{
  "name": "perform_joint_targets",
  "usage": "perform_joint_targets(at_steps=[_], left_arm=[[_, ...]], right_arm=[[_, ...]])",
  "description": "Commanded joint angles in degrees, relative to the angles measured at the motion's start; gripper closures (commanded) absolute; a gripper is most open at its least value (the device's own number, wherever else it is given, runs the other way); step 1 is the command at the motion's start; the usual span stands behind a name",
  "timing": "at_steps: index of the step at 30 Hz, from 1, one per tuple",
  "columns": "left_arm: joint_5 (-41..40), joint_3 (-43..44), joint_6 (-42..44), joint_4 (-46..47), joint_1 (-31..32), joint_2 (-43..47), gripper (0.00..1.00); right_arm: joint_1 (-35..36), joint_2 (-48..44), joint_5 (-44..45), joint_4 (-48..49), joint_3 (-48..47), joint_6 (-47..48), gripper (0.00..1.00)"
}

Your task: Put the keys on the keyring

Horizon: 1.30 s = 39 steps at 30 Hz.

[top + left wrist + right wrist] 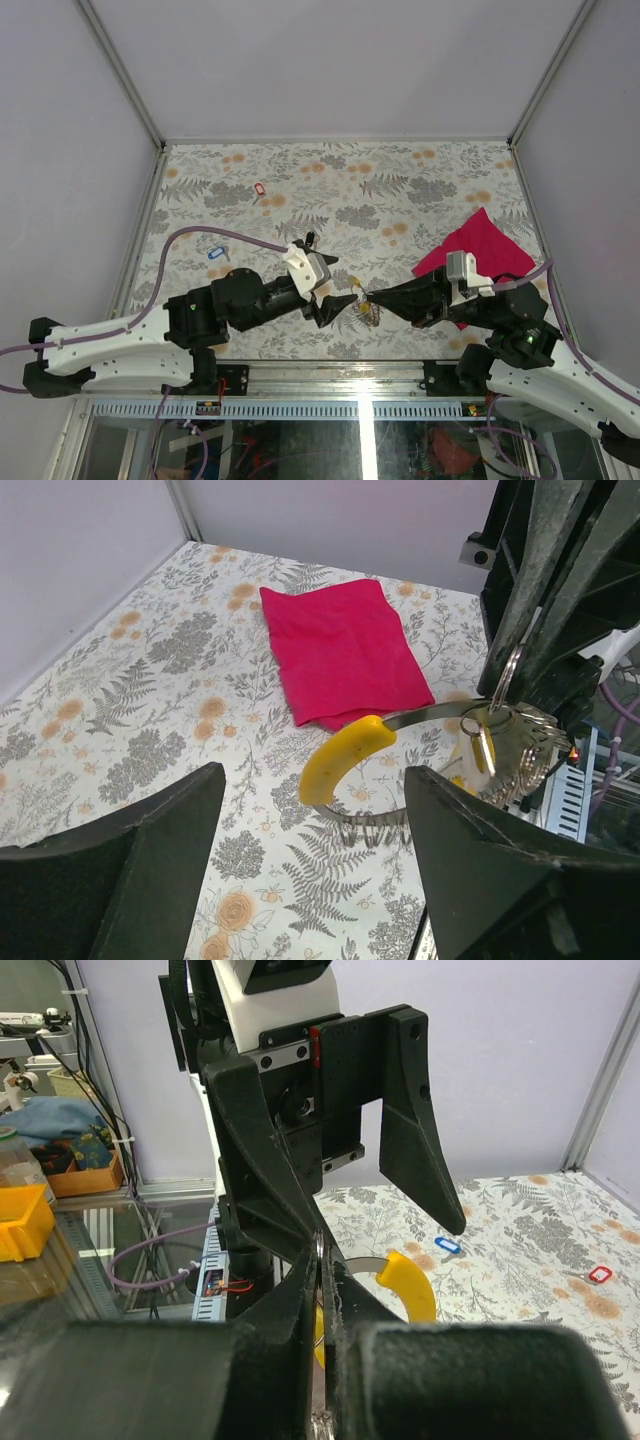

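Observation:
The keyring (440, 716), a thin silvery loop with a curved yellow piece (345, 760), hangs well above the table between the two grippers. My right gripper (320, 1260) is shut on its thin metal ring (508, 676). A yellow key (484, 748) dangles from the keyring among other metal bits. My left gripper (315, 776) is open, its fingers (130, 860) wide apart just short of the yellow piece and holding nothing. In the top view the two grippers (335, 303) (372, 296) meet tip to tip near the table's front. A blue key (217, 254) and a red key (260, 189) lie loose on the table.
A magenta cloth (480, 250) lies on the flowered table at the right, partly under my right arm. The table's front edge and metal rail (330, 372) run on my side of the grippers. Pale walls enclose the table on three sides.

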<state>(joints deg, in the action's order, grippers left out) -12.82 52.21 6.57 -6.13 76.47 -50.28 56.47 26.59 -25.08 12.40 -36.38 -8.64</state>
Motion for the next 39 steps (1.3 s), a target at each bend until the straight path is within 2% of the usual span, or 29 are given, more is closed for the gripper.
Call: perform_joint_targets(at_steps=[1,10,18,25,29,34,39], left_arm=[[0.94,-0.51,3.02,6.32,0.20,-1.13,0.25],[0.34,-1.86,6.61,11.86,0.22,-3.27,0.26],[4.79,-1.37,7.15,13.33,0.22,-4.86,0.40],[8.53,-1.24,7.31,14.99,0.27,-4.91,0.41],[9.55,-1.14,7.11,15.03,0.19,-4.94,0.50],[10.04,-0.48,6.10,13.66,0.24,-4.89,0.68],[10.00,0.95,3.85,11.24,0.28,-4.81,0.76]], right_arm=[[-0.02,-0.10,-0.29,5.52,-2.90,-1.81,0.98],[-0.03,0.57,-2.04,7.49,-3.44,-4.16,0.98],[-0.03,0.57,-2.57,8.69,-3.46,-5.91,0.98],[0.01,0.81,-2.86,8.45,-3.85,-6.01,0.98],[0.02,0.67,-2.75,8.23,-3.83,-6.03,0.98],[0.02,0.74,-2.47,8.43,-3.97,-5.84,0.98],[-0.01,0.70,-2.05,7.17,-4.63,-5.10,0.97]])
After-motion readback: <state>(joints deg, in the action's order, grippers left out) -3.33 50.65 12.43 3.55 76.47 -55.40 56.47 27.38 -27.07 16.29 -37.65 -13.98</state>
